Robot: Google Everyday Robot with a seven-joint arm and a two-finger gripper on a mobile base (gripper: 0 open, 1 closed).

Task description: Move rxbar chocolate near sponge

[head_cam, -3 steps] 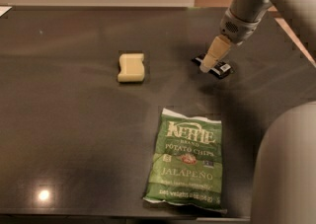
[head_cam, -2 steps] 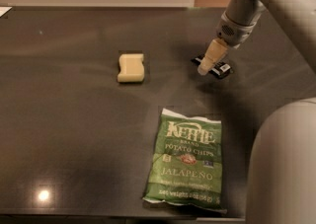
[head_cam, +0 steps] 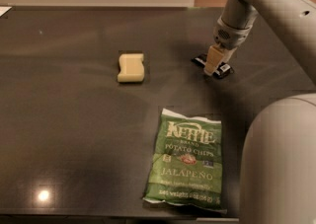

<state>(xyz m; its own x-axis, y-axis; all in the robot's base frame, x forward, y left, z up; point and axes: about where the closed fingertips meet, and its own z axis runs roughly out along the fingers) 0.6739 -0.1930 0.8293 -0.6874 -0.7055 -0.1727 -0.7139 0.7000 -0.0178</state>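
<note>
The rxbar chocolate [head_cam: 199,61] is a slim black wrapper lying flat on the dark table at the right rear. Only its two ends show, one on each side of my gripper. My gripper [head_cam: 212,66] is directly over the middle of the bar, pointing down at it from the upper right, and is at or very near the bar's surface. The sponge [head_cam: 131,67] is a pale yellow-cream block lying to the left of the bar, well apart from it.
A large green Kettle jalapeño chip bag [head_cam: 186,161] lies flat in front of the bar, near the table's front edge. My arm's grey body [head_cam: 279,164] fills the lower right corner. The dark table [head_cam: 64,119] runs back to a pale wall.
My gripper has come down slightly onto the bar, and the arm has shifted a little left. The bar, sponge and chip bag have not moved.
</note>
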